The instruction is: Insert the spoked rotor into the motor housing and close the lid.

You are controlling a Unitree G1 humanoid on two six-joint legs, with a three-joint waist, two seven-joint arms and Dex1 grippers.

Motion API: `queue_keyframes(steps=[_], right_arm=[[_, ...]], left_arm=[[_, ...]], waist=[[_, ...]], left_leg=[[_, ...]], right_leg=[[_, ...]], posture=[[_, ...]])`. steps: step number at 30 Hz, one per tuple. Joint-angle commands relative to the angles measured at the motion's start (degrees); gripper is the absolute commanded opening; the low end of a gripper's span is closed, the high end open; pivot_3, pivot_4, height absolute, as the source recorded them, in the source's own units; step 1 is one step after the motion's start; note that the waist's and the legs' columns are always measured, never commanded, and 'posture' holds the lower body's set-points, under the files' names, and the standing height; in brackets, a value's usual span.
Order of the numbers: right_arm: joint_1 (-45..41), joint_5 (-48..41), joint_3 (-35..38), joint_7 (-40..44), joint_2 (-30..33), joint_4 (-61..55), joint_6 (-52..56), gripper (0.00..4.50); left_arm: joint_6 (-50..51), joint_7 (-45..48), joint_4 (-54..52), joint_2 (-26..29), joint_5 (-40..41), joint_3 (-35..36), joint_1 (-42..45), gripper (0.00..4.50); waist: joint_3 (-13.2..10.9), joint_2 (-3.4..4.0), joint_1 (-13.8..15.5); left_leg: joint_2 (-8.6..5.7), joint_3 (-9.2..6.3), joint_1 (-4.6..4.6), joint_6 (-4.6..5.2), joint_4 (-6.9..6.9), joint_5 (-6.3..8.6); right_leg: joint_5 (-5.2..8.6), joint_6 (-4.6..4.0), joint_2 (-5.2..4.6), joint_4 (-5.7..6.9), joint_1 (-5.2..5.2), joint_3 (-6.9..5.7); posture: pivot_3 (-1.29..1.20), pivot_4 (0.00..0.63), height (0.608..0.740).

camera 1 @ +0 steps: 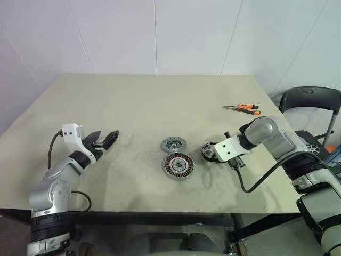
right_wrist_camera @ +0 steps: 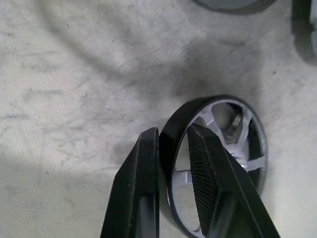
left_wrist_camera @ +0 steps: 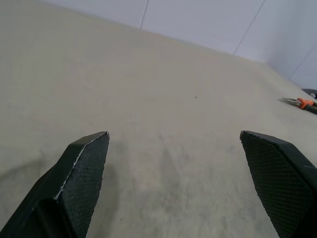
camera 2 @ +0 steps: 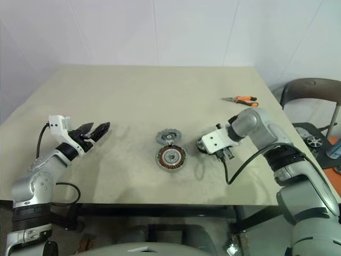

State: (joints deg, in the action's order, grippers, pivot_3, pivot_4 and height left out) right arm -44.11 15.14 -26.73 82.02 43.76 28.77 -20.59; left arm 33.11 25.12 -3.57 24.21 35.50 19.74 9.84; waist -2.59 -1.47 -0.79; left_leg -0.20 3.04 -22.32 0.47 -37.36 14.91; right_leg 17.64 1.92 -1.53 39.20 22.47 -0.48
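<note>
The spoked rotor (right_wrist_camera: 218,158), shiny silver spokes inside a dark rim, stands tilted on the table (camera 1: 133,106) right of the copper-coiled motor housing (camera 1: 177,166) and grey notched lid (camera 1: 173,144). The right gripper (right_wrist_camera: 173,148) angles steeply down, jaws pinching the rim. The left gripper (camera 1: 104,140) hovers level, fully spread, empty
</note>
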Motion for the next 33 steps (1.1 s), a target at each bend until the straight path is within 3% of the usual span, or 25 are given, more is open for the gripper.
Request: queue_keyframes(steps=[1, 8, 11, 13, 15, 19, 27, 33], right_arm=[[0.05, -0.11, 0.35, -0.29, -0.28, -0.8, -0.46, 0.09], [0.22, -0.49, 1.68, -2.8, -1.49, -0.93, 1.62, 0.04], [0.29, -2.91, 3.29, -2.02, -2.16, -2.37, 7.21, 0.04], [1.07, -7.73, 5.38, 0.64, -3.26, -6.08, 18.25, 0.04], [0.98, -16.39, 9.32, 2.69, -5.49, -11.85, 38.94, 0.04], [1.81, -26.48, 14.78, 0.42, -7.66, -18.78, 64.45, 0.04], [4.95, -39.83, 26.52, -12.97, -14.34, -25.55, 91.53, 0.04], [5.12, -45.41, 32.77, -21.71, -18.7, -28.33, 97.26, 0.04]], left_arm=[[-0.57, -0.09, -2.48, 0.37, 0.19, 0.48, 0.81, 4.5], [-0.79, -0.18, -2.05, 0.48, 0.04, 0.39, 1.23, 4.5], [-0.97, -0.17, -1.82, 0.42, -0.07, 0.35, 1.37, 4.5], [-1.0, -0.24, -1.85, 0.32, -0.06, 0.32, 1.38, 4.5], [-1.07, -0.38, -1.94, 0.05, -0.09, 0.18, 1.29, 4.5], [-1.1, -0.17, -1.34, 0.26, -0.17, -0.08, 1.79, 4.5], [-0.56, 0.67, 0.46, 1.24, -0.37, -0.77, 4.32, 4.5], [0.92, 1.45, 3.01, -1.63, 0.26, -3.57, 6.45, 4.5]], waist=[[0.0, 0.0, 0.0], [0.0, 0.0, -0.04], [0.0, 0.0, 0.0], [0.0, 0.0, 0.01], [0.0, 0.0, -0.01], [0.01, 0.01, 0.05], [0.02, 0.01, 0.06], [0.03, 0.02, -0.06]], left_leg=[[0.0, 0.0, 0.0, 0.0, 0.0, 0.0], [0.0, 0.0, 0.0, 0.0, 0.0, 0.0], [0.0, 0.0, 0.0, 0.0, 0.0, 0.0], [0.0, 0.0, 0.0, 0.0, 0.0, 0.0], [0.0, -0.01, -0.01, 0.0, 0.01, 0.0], [0.01, -0.02, -0.01, -0.01, 0.01, 0.01], [-0.02, -0.01, -0.1, -0.15, 0.04, 0.11], [-0.02, 0.02, -0.17, -0.01, 0.11, 0.02]], right_leg=[[0.0, 0.0, 0.0, 0.0, 0.0, 0.0], [0.0, 0.0, 0.0, 0.01, 0.0, 0.0], [0.0, 0.0, 0.0, 0.01, 0.01, 0.0], [0.0, 0.0, 0.0, 0.01, 0.01, 0.0], [0.0, 0.0, 0.0, 0.01, 0.02, 0.0], [0.0, -0.01, -0.01, 0.02, 0.03, 0.0], [0.0, -0.02, -0.07, 0.0, 0.12, -0.01], [0.0, -0.02, -0.05, -0.01, 0.21, 0.0]], posture=[[0.0, 0.0, 0.74], [0.0, 0.0, 0.74], [0.0, 0.0, 0.74], [0.0, 0.0, 0.74], [0.0, 0.0, 0.74], [0.0, 0.0, 0.74], [0.0, 0.0, 0.74], [0.0, 0.0, 0.74]])
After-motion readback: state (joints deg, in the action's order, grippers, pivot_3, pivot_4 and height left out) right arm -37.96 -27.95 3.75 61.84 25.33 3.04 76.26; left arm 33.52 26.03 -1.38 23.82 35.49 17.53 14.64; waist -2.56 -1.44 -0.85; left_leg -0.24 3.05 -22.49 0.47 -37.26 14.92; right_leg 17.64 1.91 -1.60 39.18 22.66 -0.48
